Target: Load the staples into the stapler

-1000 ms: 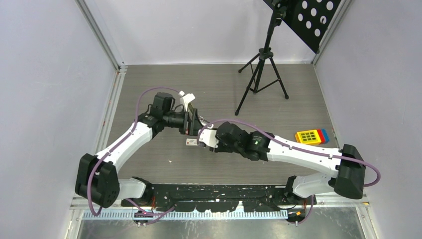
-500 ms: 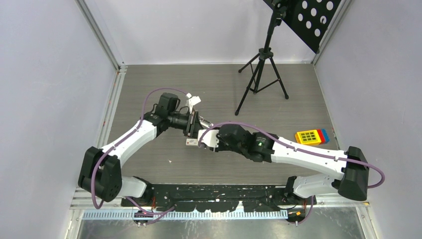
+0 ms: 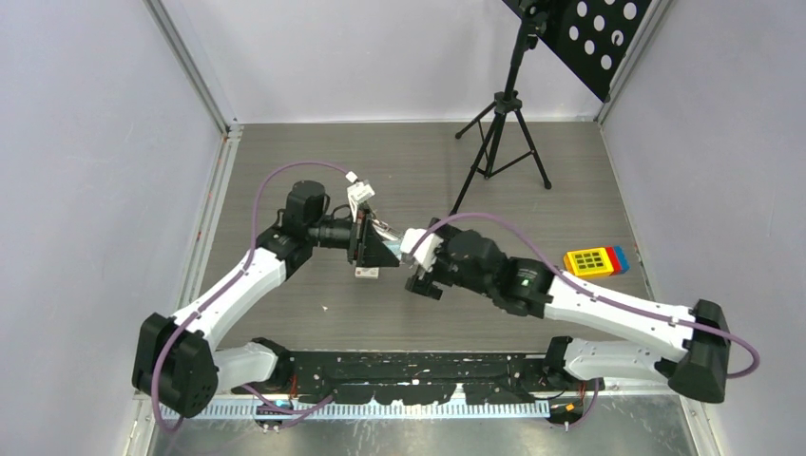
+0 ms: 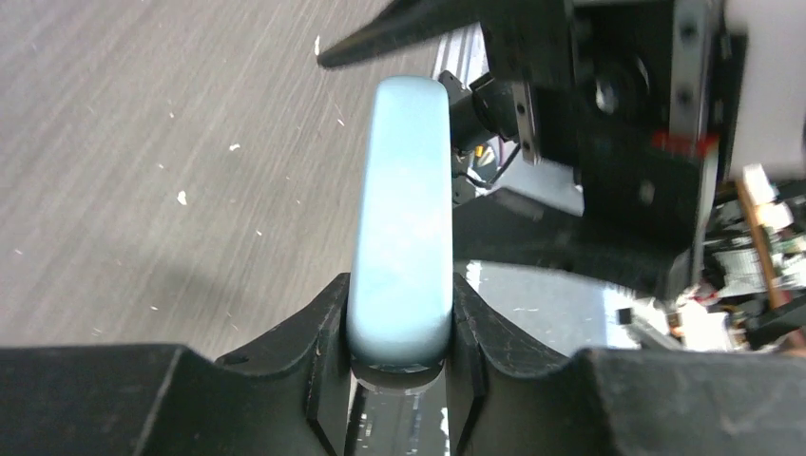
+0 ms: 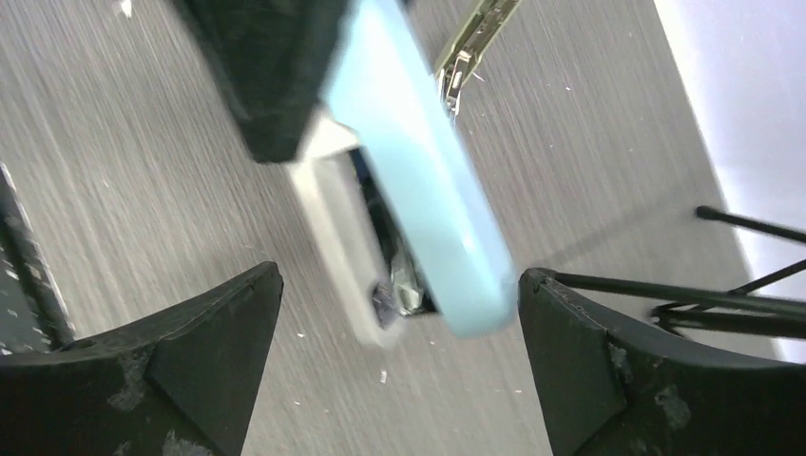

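Observation:
My left gripper [image 4: 399, 328] is shut on the pale blue stapler [image 4: 399, 209], which stands up between its jaws. In the right wrist view the stapler [image 5: 428, 199] shows its blue top and a whitish base slightly apart, with a silvery metal part [image 5: 472, 43] beyond its far end. My right gripper [image 5: 399, 278] is open, its fingers on either side of the stapler's near end and not touching it. In the top view both grippers meet mid-table, left [image 3: 369, 243] and right [image 3: 419, 274]. The staples, a tiny white box with a red mark [image 3: 366, 273], lie on the table just below the left gripper.
A yellow block with blue and red ends [image 3: 596, 260] lies at the right of the table. A black tripod [image 3: 499, 142] stands at the back, under a black perforated panel [image 3: 582, 36]. Grey walls close in both sides.
The right gripper has opened wide and risen a little, its fingers still on either side of the stapler's end. The left gripper has closed on the stapler and now holds it alone.

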You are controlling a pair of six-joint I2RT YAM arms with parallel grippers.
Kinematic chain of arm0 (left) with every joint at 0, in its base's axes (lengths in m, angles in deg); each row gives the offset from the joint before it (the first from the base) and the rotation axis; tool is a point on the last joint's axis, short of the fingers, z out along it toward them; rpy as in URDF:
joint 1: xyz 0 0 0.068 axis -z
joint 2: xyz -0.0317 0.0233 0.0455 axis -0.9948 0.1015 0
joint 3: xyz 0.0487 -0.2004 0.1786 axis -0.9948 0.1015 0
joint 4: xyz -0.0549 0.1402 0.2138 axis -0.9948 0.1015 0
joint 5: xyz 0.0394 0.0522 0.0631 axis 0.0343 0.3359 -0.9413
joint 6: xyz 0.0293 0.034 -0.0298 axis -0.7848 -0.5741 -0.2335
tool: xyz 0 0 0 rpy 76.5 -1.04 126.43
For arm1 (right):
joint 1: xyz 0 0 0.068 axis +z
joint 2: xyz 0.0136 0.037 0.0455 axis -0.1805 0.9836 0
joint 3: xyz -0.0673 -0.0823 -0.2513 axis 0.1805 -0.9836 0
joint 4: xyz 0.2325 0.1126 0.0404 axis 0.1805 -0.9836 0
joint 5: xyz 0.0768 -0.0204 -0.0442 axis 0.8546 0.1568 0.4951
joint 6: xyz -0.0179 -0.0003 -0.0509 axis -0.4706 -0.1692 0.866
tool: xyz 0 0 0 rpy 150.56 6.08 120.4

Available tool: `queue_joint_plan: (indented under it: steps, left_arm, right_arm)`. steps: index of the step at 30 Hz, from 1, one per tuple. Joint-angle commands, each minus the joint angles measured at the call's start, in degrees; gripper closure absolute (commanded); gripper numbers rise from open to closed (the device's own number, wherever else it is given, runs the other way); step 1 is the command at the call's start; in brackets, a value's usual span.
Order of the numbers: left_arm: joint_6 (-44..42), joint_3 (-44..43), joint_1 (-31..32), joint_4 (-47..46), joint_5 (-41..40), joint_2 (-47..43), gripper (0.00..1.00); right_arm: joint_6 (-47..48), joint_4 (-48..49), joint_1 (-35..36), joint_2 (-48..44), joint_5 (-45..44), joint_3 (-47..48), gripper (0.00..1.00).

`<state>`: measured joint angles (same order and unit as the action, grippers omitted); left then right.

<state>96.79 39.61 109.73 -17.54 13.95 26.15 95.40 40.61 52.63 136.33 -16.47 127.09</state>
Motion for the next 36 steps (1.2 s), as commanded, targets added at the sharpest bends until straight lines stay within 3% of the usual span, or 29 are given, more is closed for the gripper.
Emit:
queue_joint_plan:
  steps: [1, 8, 12, 16, 18, 27, 36]
  left_arm:
    - [-4.2, 3.1, 0.3, -12.5, 0.4, -4.4, 1.0]
    - [1.8, 9.8, 0.3, -30.7, -1.9, -7.0, 1.0]
    - [5.9, 12.8, 0.3, -42.1, -4.7, -7.5, 1.0]
    - [8.4, 15.0, 0.7, -49.4, -7.6, -7.6, 1.0]
    - [9.8, 15.6, 1.2, -52.7, -8.8, -7.4, 1.0]
    - [16.5, 18.0, 3.1, -65.1, -15.5, -6.2, 1.0]
    - [22.0, 18.6, 3.5, -70.9, -17.0, -3.9, 1.0]
  right_arm:
    - [-14.4, 6.9, -6.9, -7.3, 10.2, -2.9, 0.01]
    - [-34.6, 22.2, -22.8, -14.7, 32.6, -11.6, 0.0]
    - [-45.7, 37.3, -28.9, -14.2, 41.9, -16.7, 0.0]
    - [-58.0, 57.9, -32.9, -11.3, 43.8, -22.4, 0.0]
    - [-60.7, 63.4, -33.4, -8.7, 44.7, -22.8, 0.01]
    - [-69.5, 81.4, -34.5, 2.3, 47.8, -20.4, 0.06]
    - [-76.0, 91.3, -35.4, 8.6, 50.9, -18.1, 0.23]
